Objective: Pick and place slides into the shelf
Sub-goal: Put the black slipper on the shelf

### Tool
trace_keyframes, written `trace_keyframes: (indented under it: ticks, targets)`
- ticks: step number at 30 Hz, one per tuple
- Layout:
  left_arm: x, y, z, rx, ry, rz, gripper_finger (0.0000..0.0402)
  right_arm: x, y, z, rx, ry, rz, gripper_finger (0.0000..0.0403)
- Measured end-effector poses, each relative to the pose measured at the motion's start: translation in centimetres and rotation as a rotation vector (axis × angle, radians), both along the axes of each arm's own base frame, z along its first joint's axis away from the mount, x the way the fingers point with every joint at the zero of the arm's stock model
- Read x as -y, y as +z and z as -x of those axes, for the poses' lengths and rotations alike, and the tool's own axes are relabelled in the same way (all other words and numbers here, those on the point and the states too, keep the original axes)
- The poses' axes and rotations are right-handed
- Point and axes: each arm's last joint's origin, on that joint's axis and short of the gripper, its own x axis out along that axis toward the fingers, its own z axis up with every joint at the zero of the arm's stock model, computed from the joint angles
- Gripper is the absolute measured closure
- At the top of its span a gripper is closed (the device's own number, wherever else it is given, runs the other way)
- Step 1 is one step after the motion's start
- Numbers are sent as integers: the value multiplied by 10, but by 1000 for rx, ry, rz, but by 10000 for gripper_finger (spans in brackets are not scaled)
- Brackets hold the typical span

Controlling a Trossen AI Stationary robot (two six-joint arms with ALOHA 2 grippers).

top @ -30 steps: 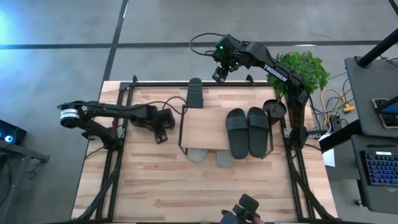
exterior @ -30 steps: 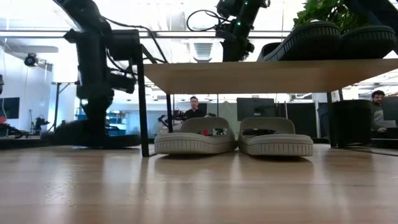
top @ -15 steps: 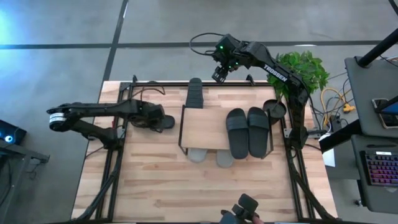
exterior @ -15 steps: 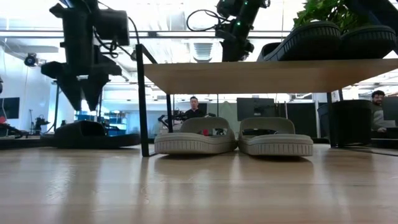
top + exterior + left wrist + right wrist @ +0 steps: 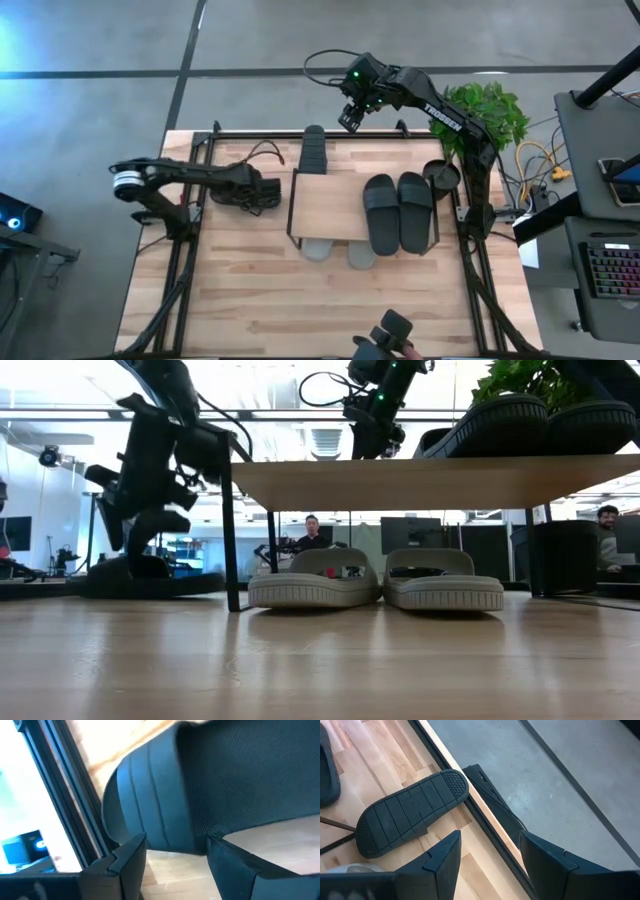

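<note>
Since the earlier frame the left gripper (image 5: 262, 190) has tilted down over a dark slide (image 5: 150, 575) lying left of the shelf (image 5: 330, 205), jaws apart, strap (image 5: 170, 795) ahead between them, nothing held. At upper centre of the high view, the right gripper (image 5: 349, 117) hovers part open and empty; its arm reads "TROSSEN". Two black slides (image 5: 400, 212) sit on the shelf's top, two light grey slides (image 5: 375, 588) beneath, another dark slide (image 5: 314, 152) upended behind.
</note>
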Motion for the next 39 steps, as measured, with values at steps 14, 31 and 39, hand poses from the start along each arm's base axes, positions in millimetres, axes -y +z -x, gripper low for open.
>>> trace_keyframes:
  ticks: [14, 31, 39]
  targets:
    - [-8, -10, -5, -99, -49, -48, 262, 0, -1, 1, -8, 1, -5, 209]
    - [-15, 46, 7, -10, -173, -94, 400, -1, -1, 1, -17, 3, -9, 209]
    - [-1, 157, 31, 393, -482, -290, 401, 2, 0, 3, -23, -25, 17, 209]
